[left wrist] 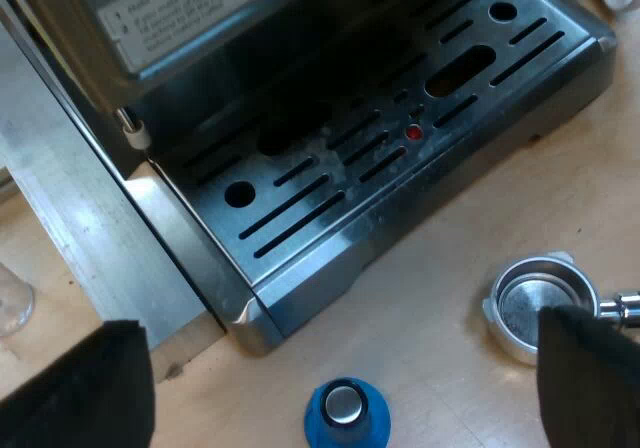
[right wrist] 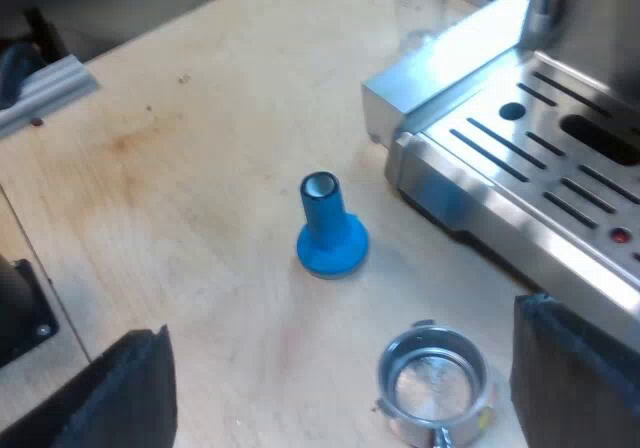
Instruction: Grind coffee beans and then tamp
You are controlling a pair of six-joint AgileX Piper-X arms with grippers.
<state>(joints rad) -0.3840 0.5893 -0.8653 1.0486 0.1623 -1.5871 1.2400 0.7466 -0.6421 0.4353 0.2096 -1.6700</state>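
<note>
Left wrist view looks down on the espresso machine (left wrist: 190, 28) and its slotted drip tray (left wrist: 330, 213), with a red dot (left wrist: 414, 132) showing among the slots. The left gripper (left wrist: 340, 326) hangs above the wooden table (left wrist: 450, 238) just off the machine's front, jaws spread wide and gripping nothing. The blue tamper (left wrist: 345, 415) stands upright on the table near the machine's front corner, silver cap up. The metal holder (left wrist: 538, 306) lies loose on the table, a little off the machine's front edge, basket mouth up. One left finger (left wrist: 590, 378) covers part of its basket, and I cannot tell whether it touches.

Over to the right wrist view: the right gripper (right wrist: 340, 323) is wide open too, clamping nothing, over the table (right wrist: 200, 168) near the machine (right wrist: 560, 28). Tamper (right wrist: 330, 230) and holder (right wrist: 433, 383) sit apart from each other, both clear of the drip tray (right wrist: 540, 168).
</note>
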